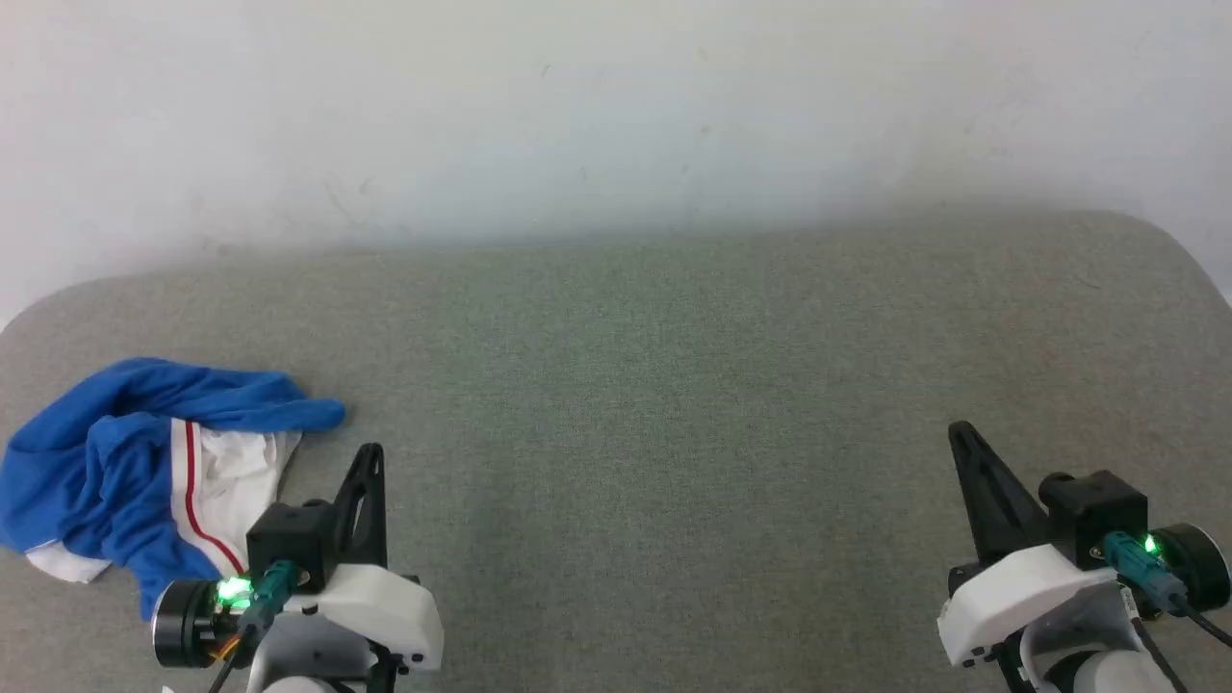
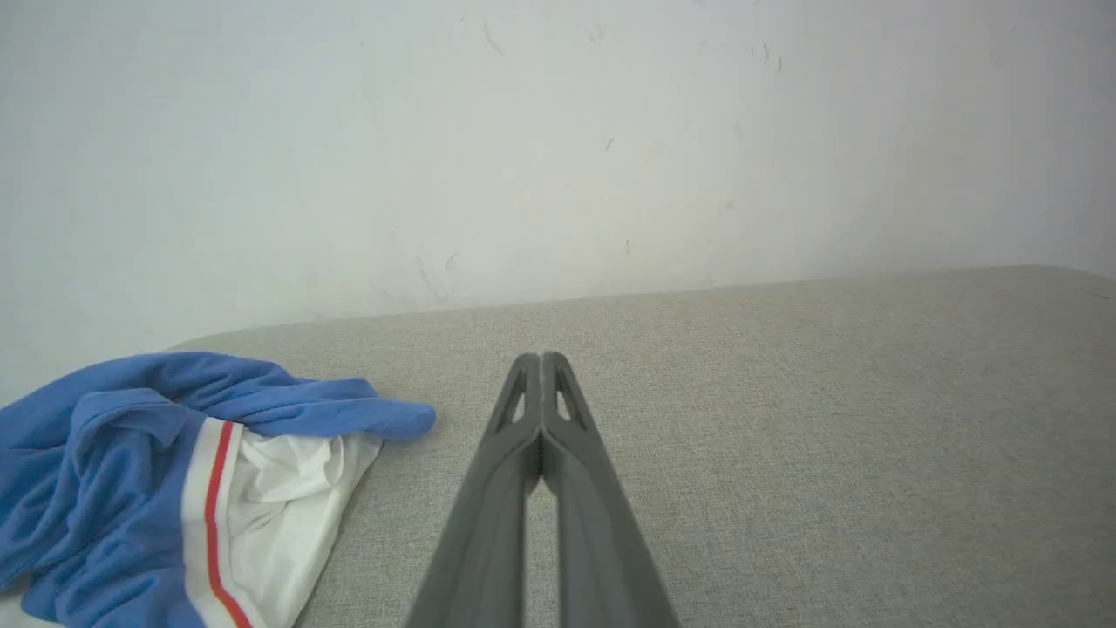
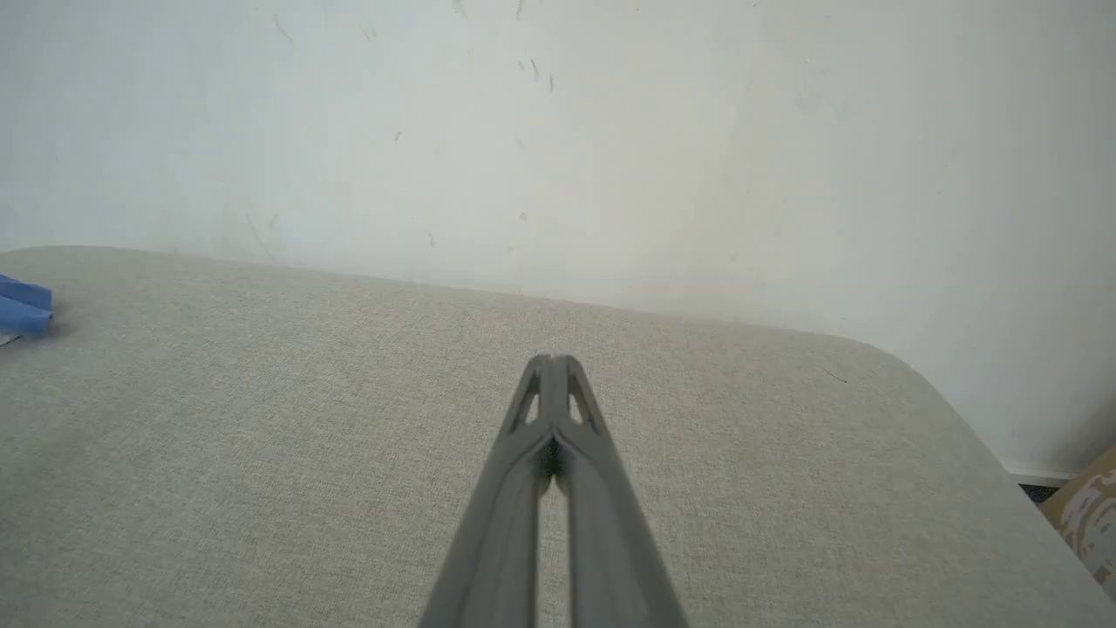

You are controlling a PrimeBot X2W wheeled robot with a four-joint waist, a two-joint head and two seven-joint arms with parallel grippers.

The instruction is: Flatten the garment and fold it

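"Shirt (image 1: 115, 452), where?"
"Crumpled heap at far left of grey padded surface (image 1: 674, 385), just beside left gripper (image 1: 371, 452)."
"Grippers?"
"Left gripper clenched, empty. Right gripper (image 1: 958, 430) likewise, well apart from shirt."

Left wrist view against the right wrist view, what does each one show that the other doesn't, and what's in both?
Left wrist view: the garment as a crumpled heap with its white, red-striped band, and the shut left gripper. Right wrist view: the shut right gripper, the rounded corner of the table, and a brown thing past it. Both: some blue of the garment, the grey table, the white wall.
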